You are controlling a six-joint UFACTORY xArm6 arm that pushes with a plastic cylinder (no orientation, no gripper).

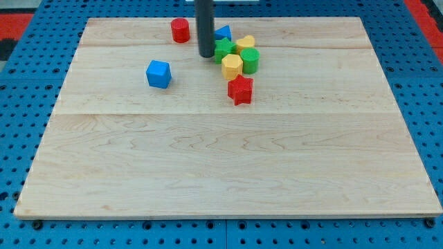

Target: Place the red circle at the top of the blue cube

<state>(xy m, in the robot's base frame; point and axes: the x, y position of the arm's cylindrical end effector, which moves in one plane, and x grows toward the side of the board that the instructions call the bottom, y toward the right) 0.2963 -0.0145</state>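
The red circle [180, 30] stands near the view's top, left of centre. The blue cube [158, 74] sits below it and a little to the left, apart from it. My tip [206, 54] rests on the board right of the red circle and up-right of the blue cube, touching neither. The tip sits just left of a cluster of blocks and partly hides a blue triangle [223, 32].
The cluster right of the tip holds a green star [223, 49], a yellow heart [245, 43], a green cylinder [250, 61], a yellow hexagon [232, 66] and a red star [240, 89]. The wooden board [221, 173] lies on a blue perforated table.
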